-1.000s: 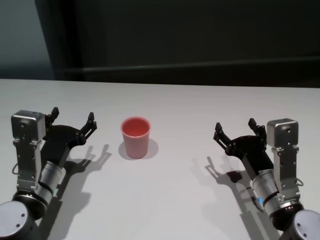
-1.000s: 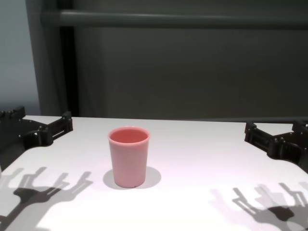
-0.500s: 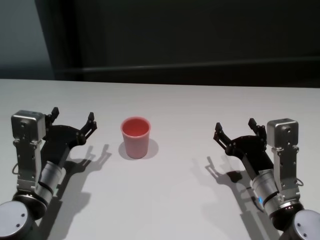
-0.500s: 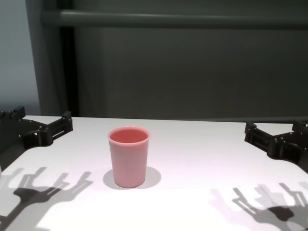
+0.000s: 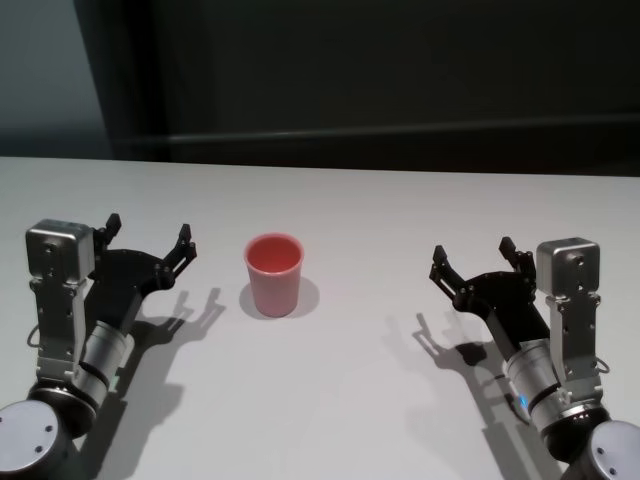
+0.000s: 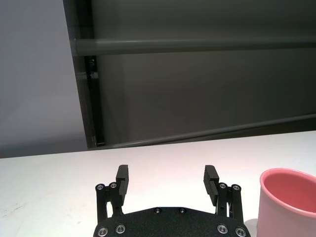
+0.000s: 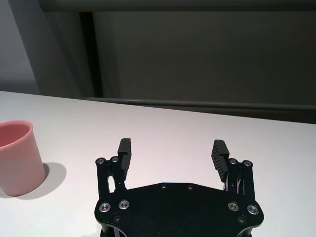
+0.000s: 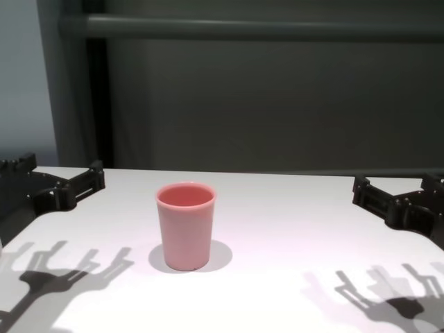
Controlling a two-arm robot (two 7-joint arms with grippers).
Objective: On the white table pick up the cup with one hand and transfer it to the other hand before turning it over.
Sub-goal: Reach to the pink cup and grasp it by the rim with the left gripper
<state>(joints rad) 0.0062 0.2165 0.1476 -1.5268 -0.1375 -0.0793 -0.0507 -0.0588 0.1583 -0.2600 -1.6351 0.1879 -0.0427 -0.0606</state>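
The pink cup (image 5: 273, 275) stands upright, mouth up, on the white table (image 5: 350, 400), left of centre. It also shows in the chest view (image 8: 185, 225), the left wrist view (image 6: 289, 203) and the right wrist view (image 7: 16, 158). My left gripper (image 5: 147, 238) is open and empty, a short way to the cup's left, above the table. It also shows in the left wrist view (image 6: 167, 179). My right gripper (image 5: 472, 257) is open and empty, well to the cup's right. It also shows in the right wrist view (image 7: 172, 152).
A dark wall with a horizontal rail (image 8: 250, 28) runs behind the table's far edge (image 5: 330, 167). Bare tabletop lies between the cup and my right gripper.
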